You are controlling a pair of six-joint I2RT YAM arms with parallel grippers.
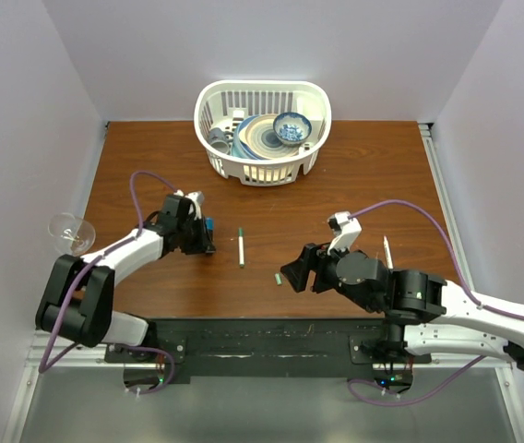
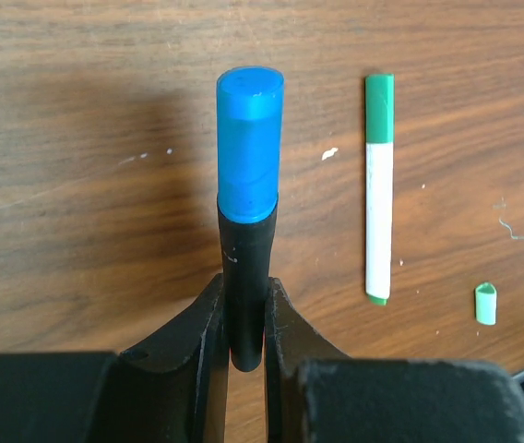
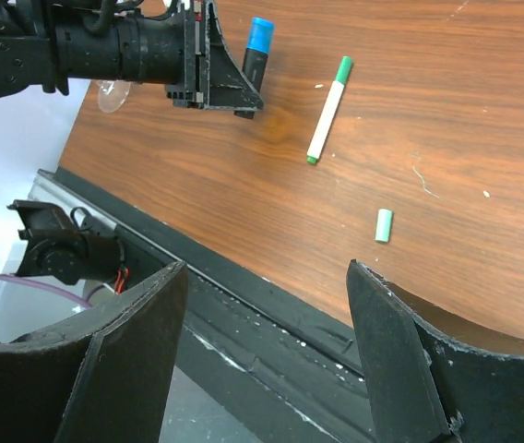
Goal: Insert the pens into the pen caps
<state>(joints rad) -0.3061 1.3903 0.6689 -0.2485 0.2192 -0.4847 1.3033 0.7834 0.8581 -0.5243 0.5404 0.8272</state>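
A white pen (image 1: pixel 241 247) with a green cap on its far end lies mid-table; it also shows in the left wrist view (image 2: pixel 379 198) and the right wrist view (image 3: pixel 327 113). A loose green pen cap (image 1: pixel 279 279) lies near the front edge, also seen in both wrist views (image 2: pixel 486 303) (image 3: pixel 384 225). A second white pen (image 1: pixel 387 251) lies just beyond the right arm's wrist. My left gripper (image 1: pixel 205 236) (image 2: pixel 244 288) is shut on a black marker with a blue cap (image 2: pixel 249 138), left of the capped pen. My right gripper (image 1: pixel 290 272) (image 3: pixel 267 266) is open and empty, just right of the loose cap.
A white basket (image 1: pixel 244 171) holding dishes stands at the back centre. A clear wine glass (image 1: pixel 70 231) lies off the table's left edge. A black rail (image 3: pixel 271 314) runs along the table's front edge under my right gripper.
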